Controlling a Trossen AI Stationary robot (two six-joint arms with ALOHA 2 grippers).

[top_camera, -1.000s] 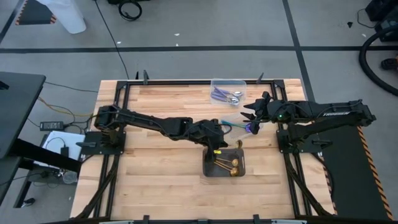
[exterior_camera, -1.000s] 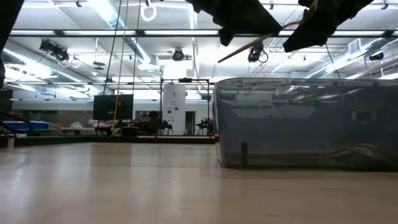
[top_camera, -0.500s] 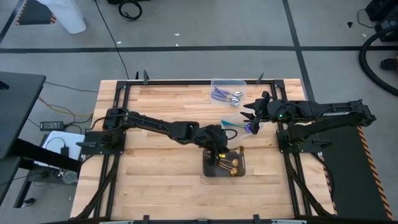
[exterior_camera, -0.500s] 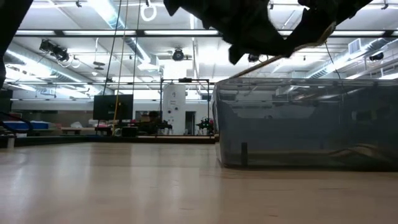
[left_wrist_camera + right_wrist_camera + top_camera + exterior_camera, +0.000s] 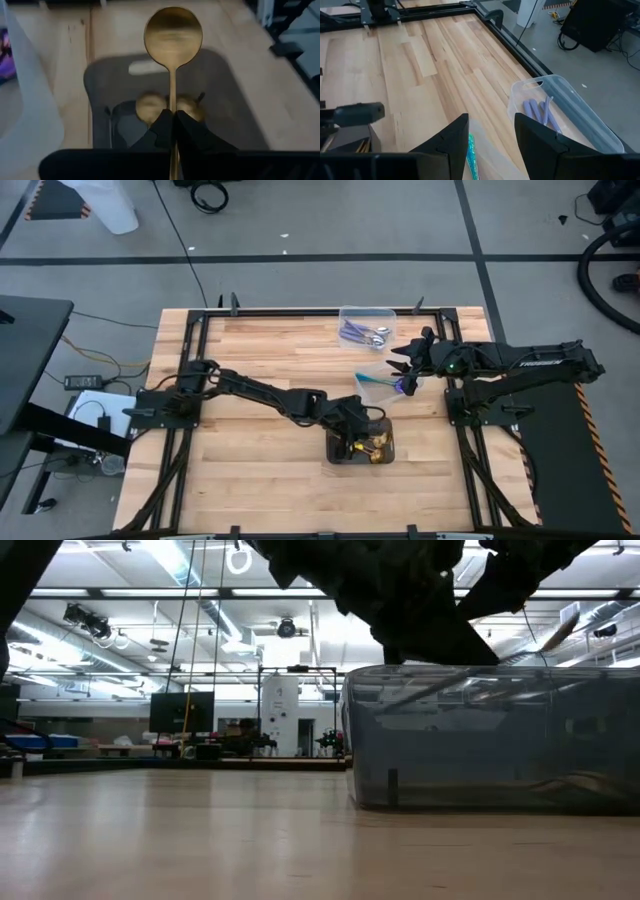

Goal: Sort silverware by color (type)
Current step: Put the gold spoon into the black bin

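Left claw: the left claw (image 5: 173,129) is pressed together on the slim stem of a gold round-bowled metal spoon (image 5: 173,34), which sticks straight out past the fingertips (image 5: 162,125); seen from above, the claw (image 5: 352,430) hangs over the dark grey tray.
Dark grey tray: a dark grey rectangular tray (image 5: 334,455) sits on the pale wooden plank counter (image 5: 250,480) toward 6 o'clock of its middle; more gold spoons (image 5: 375,446) lie inside it, their round bowls showing below the held spoon in the left wrist view.
Right claw: the right claw (image 5: 490,135) is spread, with nothing between its fingers; from above it (image 5: 405,360) hovers at the 3 o'clock side of the counter, just beside the nearer clear tub.
Nearer clear tub: a clear plastic tub (image 5: 375,384) lies at about 1 o'clock from the tray and holds iridescent teal-purple utensils (image 5: 385,381); one teal handle (image 5: 471,160) shows between the right claw's fingers.
Far clear tub: a second clear plastic tub (image 5: 350,313) stands near the counter's 12 o'clock edge with lilac-handled silver spoons (image 5: 362,333) lying in it, well apart from the tray.
Low view: the tray's translucent grey wall (image 5: 480,740) fills the 3 o'clock half, with dark arm parts above it; which arm is which cannot be told there.
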